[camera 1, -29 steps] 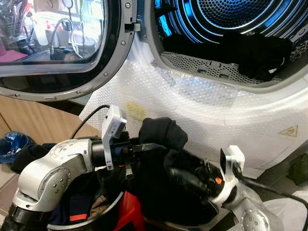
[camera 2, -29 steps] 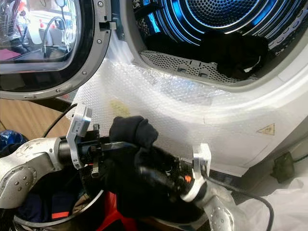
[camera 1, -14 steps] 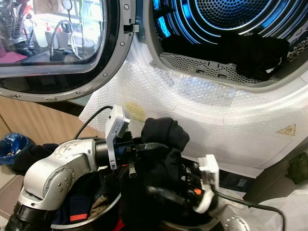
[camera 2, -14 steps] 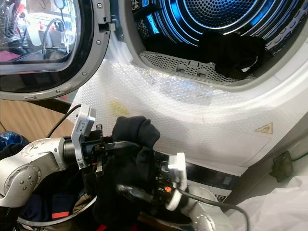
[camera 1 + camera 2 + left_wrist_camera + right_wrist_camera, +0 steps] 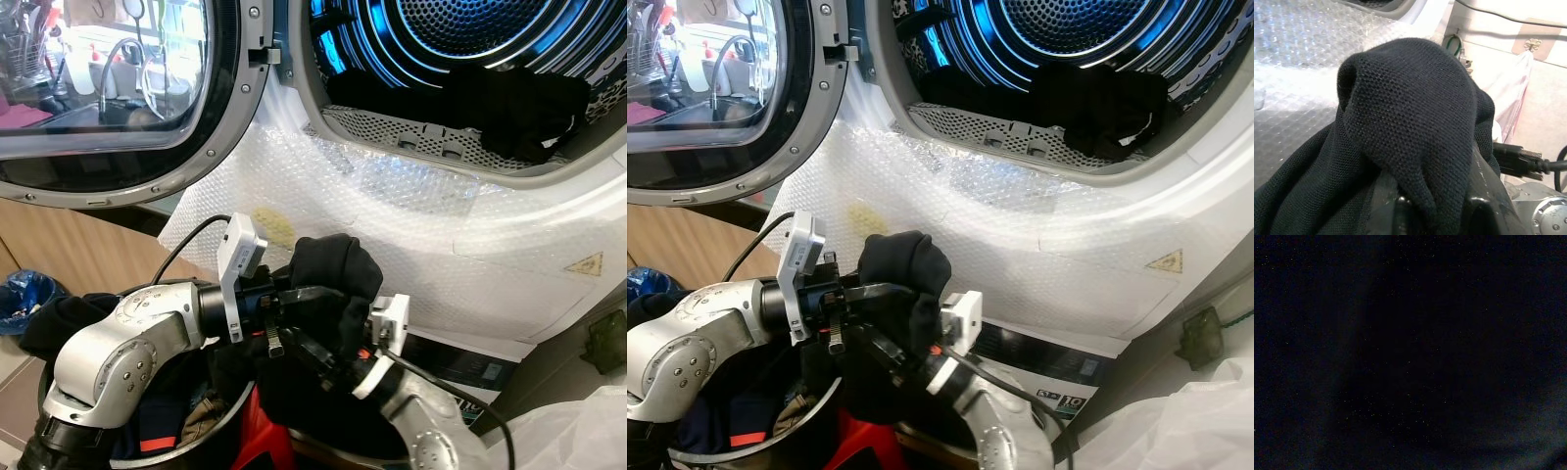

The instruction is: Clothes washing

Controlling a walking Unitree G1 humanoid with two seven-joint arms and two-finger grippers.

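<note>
— Left claw?
— Clamped on a black knit garment, fingers pinching a fold, cloth bunched over them in a rounded hump. Held above the laundry basket, in front of the bubble-wrapped front of the washing machine.

— Same garment from the left wrist?
— Yes, black knit draped right over the fingers, bubble wrap behind.

— Right claw?
— Buried in the dark cloth around, just below the left claw. Open or closed: cannot tell. Right wrist view almost wholly dark, nothing to make out.

— Basket contents?
— More dark clothes, something red at the near rim, a patch of orange on navy lower left.

— Machine?
— Door swung open to the left, glass reflecting a room. Drum lit blue, with black clothes lying at its lower edge. Yellow warning triangle on the white front, lower right.

— Anything else?
— Blue bag on the floor at far left, beside a wooden cabinet front.
</note>
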